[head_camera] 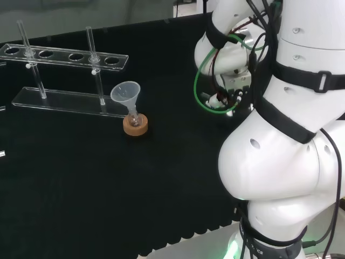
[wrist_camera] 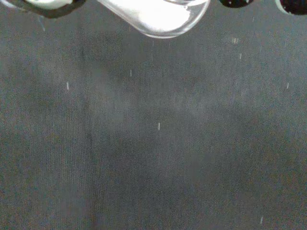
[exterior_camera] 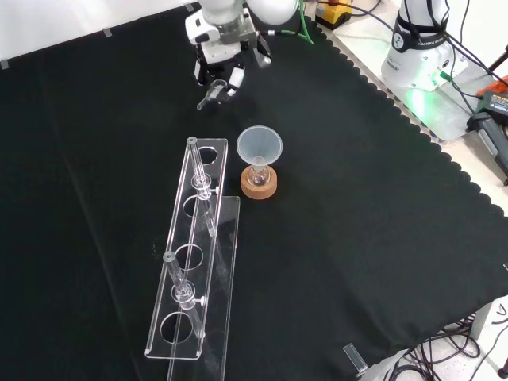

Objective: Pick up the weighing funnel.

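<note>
Weighing funnel (wrist_camera: 153, 19): closest to the wrist camera you have a clear rounded piece, pale inside with a glassy edge. I take it for the scoop end, carried at the hand.
Hand (exterior_camera: 222, 63): in the front view it sits at the top of the cloth (exterior_camera: 373, 238), beyond the funnel (exterior_camera: 259, 145) and the far end of the rack (exterior_camera: 190, 262).
Fingers (exterior_camera: 234, 78): curled downward. They seem to close on a small clear piece that juts out just below them. It is tiny in that view, so treat this as my reading.
Under the palm: plain black cloth in the wrist view, some way off.
Done: the grasp looks made, and the piece appears to be off the cloth, though you cannot see a plain gap beneath it.
Left: at most, raise it well clear and hold it steady.
Long axis: in the front view it slants from the fingers down and to the left.
Pointing: the free end aims lower left, toward the rack's far end. I cannot tell there whether that end is stem or scoop.
Neighbours: the funnel stands mouth up on its cork ring (exterior_camera: 259, 187), apart from the hand and not your concern.
</note>
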